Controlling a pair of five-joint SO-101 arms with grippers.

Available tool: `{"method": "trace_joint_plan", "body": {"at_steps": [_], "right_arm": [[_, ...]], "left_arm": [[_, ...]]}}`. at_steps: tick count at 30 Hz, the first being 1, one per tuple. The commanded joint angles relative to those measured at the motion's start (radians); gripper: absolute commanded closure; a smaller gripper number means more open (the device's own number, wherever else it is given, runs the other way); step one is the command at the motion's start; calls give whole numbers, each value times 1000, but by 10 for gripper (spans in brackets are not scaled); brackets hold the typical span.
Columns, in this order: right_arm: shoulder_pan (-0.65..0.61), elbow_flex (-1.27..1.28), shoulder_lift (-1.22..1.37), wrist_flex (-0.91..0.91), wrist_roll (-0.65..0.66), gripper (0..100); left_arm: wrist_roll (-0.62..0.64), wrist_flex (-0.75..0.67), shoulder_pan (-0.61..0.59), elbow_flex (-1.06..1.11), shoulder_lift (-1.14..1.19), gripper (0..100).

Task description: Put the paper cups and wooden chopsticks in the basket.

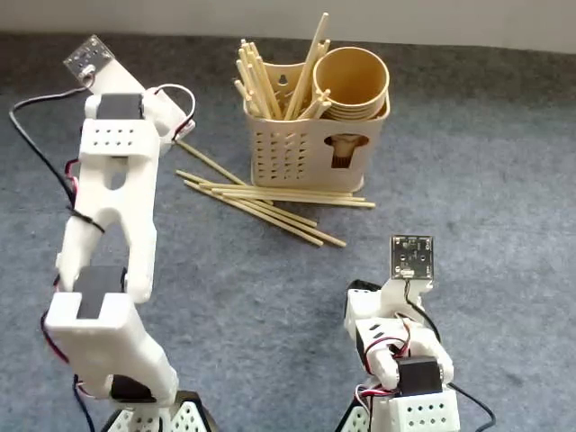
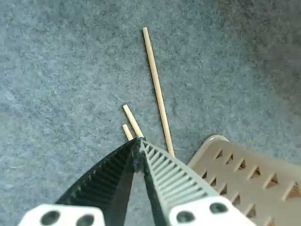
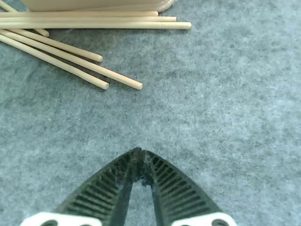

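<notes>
Left gripper, jaws closed to a point, sits low over the grey carpet just beside the basket. Two chopstick ends show past its tip; whether they are pinched or merely lie beneath cannot be told. A single chopstick lies alongside. The stacked paper cups already stand in the basket with a sheaf of chopsticks, near the carpet's far edge. A loose bundle lies on the carpet at the foot of the basket's near wall, so the chopstick step appears unfinished. The next move likely calls for a thin, flat pinch and a lift over the rim. Right gripper, also closed and holding nothing, rests toward the near edge, with open carpet between it and the bundle and out toward the right edge.
</notes>
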Motion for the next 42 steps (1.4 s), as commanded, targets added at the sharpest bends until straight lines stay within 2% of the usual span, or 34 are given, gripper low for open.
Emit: {"method": "trace_joint_plan", "body": {"at_steps": [1,4,9,16,28,32,40,42], "right_arm": [[13,148,-13,4,-8,994],[13,148,-13,4,-8,994],[13,148,-13,4,-8,994],[13,148,-13,4,-8,994],[13,148,-13,4,-8,994],[13,148,-13,4,-8,994],[13,148,-13,4,-8,994],[13,148,-13,4,-8,994]], "left_arm": [[14,-2,-18,-147,111,992],[51,-2,-19,-245,225,971],[60,12,-19,-440,409,831],[60,49,-36,-668,624,879],[58,55,-33,-1081,977,881],[57,72,-36,-1132,1043,881],[54,242,-33,-1176,1052,884],[52,269,-36,-1176,1052,922]]}}
